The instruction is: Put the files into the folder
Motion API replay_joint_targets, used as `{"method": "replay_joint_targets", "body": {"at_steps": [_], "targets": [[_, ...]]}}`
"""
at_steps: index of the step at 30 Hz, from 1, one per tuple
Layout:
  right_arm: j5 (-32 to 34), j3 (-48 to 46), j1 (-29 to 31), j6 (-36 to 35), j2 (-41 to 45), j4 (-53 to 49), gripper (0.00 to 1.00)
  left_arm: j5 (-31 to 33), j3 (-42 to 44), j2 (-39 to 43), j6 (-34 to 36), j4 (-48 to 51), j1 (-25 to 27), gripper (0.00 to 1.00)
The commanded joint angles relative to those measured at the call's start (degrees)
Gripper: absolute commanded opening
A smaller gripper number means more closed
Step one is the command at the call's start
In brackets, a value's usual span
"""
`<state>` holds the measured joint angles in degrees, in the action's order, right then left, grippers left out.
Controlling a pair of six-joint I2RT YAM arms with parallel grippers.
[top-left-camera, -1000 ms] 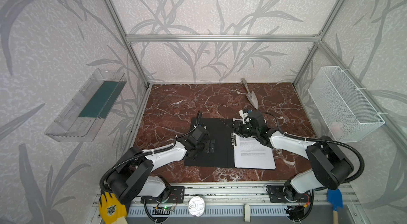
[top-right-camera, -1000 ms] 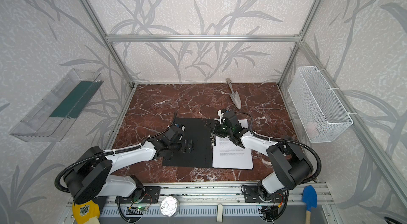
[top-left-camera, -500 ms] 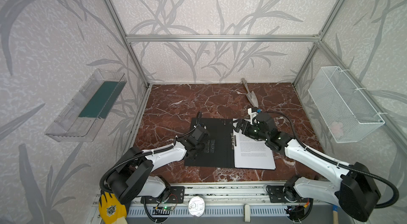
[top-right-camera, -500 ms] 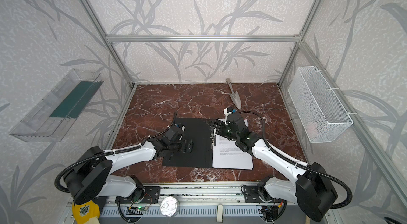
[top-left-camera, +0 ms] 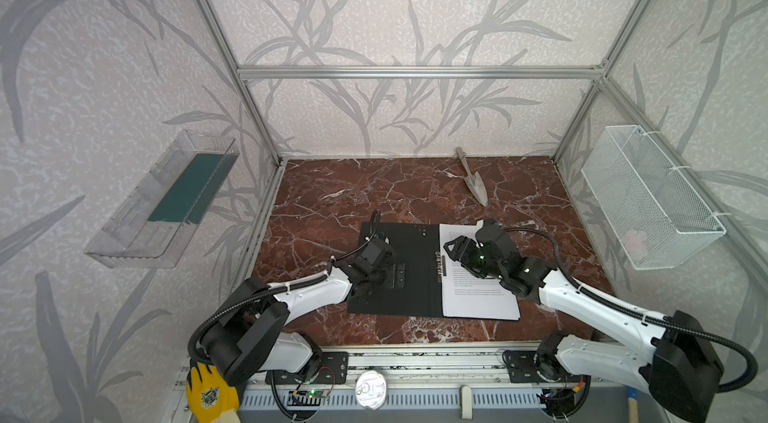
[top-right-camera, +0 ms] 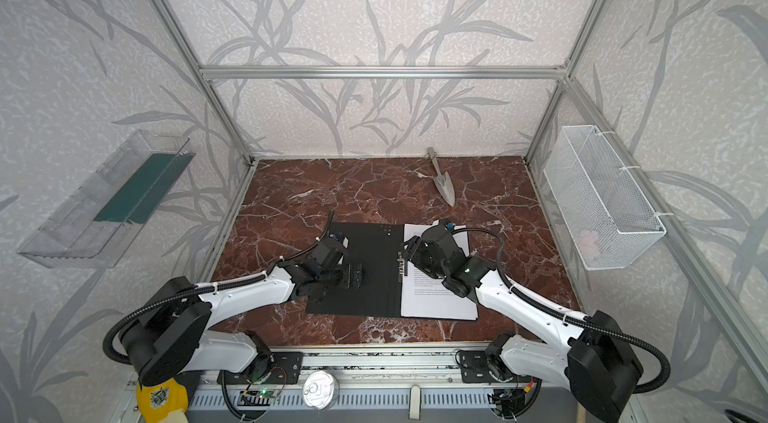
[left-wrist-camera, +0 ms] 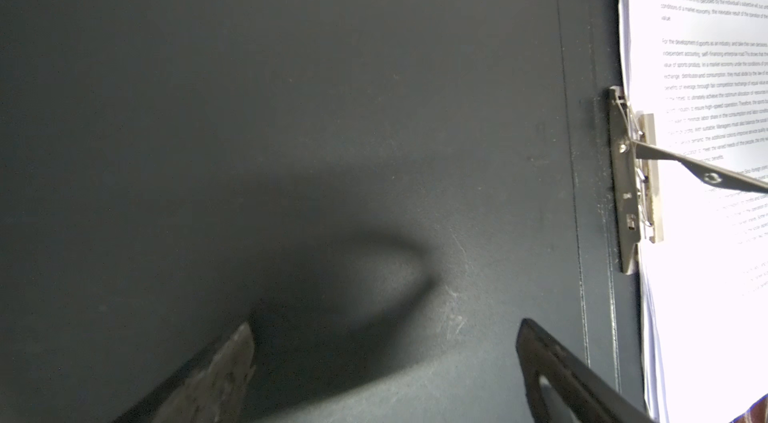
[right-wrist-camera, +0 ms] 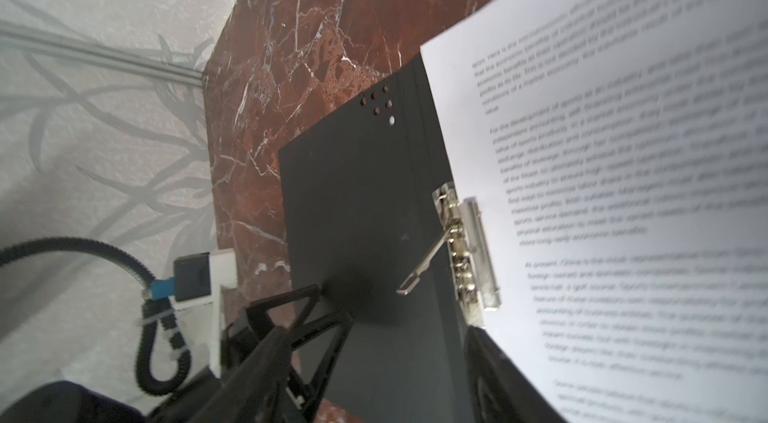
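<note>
The black folder lies open on the marble table in both top views. The files, white printed sheets, rest on its right half, their edge under the metal clip at the spine. The clip's lever stands raised. My left gripper is open low over the bare left cover, with nothing between its fingers. My right gripper hovers over the spine by the clip. Its jaws stand apart, and the lever's tip lies just ahead of the gap, untouched on both sides.
A metal trowel lies at the back of the table. A white wire basket hangs on the right wall. A clear tray with a dark green pad hangs on the left wall. A yellow glove sits at the front rail.
My right arm has stretched out low from its folded pose, and its gripper has shifted slightly right and nearer. The left arm has not moved.
</note>
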<state>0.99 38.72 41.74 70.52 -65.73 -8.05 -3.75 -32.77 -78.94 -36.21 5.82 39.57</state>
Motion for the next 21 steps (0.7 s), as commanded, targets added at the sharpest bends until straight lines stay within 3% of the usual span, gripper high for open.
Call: {"method": "replay_joint_targets", "body": {"at_steps": [1,13,21], "targets": [[4.0,1.4,1.9,8.7,-2.4,-3.9,0.53,-1.5,2.5,0.1,-1.7,5.0,-0.3,0.99],[10.2,6.5,7.3,14.8,-8.2,-7.5,0.48,-1.3,2.6,1.2,-1.6,5.5,-0.3,0.99],[10.0,6.4,7.5,17.0,-10.5,-6.9,0.32,-1.2,2.9,2.3,-1.6,5.6,-0.3,0.99]]}}
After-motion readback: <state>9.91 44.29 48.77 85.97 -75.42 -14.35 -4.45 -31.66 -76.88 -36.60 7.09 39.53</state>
